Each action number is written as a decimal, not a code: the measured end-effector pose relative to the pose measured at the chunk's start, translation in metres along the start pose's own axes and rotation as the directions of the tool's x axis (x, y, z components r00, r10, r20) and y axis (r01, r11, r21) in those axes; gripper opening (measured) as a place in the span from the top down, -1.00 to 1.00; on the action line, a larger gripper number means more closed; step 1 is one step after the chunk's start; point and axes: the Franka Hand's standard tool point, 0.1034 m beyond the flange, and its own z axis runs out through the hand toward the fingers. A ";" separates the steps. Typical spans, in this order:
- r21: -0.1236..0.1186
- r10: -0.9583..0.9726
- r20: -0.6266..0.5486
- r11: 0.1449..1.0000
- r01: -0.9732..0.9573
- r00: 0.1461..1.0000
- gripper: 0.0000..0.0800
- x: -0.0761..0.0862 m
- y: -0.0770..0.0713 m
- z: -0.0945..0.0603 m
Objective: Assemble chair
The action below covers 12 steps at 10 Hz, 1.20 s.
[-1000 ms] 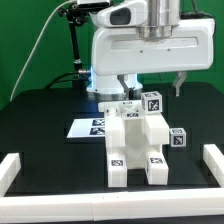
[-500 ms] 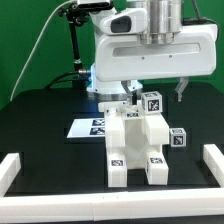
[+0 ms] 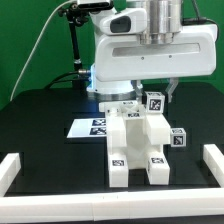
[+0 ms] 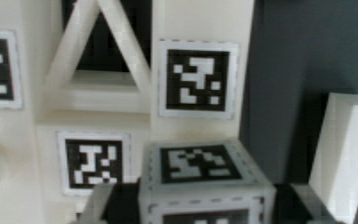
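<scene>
gripper point(image 3: 152, 95) straddles top cube point(image 3: 153, 103) of the chair point(image 3: 133, 150) — grip unclear

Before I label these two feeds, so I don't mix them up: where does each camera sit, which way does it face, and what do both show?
Exterior view: off the arm, raised, looking down across the black table at the chair; the arm and gripper hang above it.
Wrist view: on the wrist, close on the chair's tagged white blocks; the gripper's two fingers show at the bottom, either side of a cube.
Shared: the chair's tagged blocks and the gripper.
</scene>
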 end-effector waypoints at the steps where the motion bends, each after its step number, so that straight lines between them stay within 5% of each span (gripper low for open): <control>1: 0.000 0.016 0.000 1.000 -0.016 1.000 0.29 0.000 0.000 0.000; 8: 0.002 0.414 0.001 0.910 -0.414 0.910 0.29 0.000 -0.001 0.000; 12: 0.009 0.665 0.007 0.747 -0.665 0.747 0.29 0.000 -0.002 0.000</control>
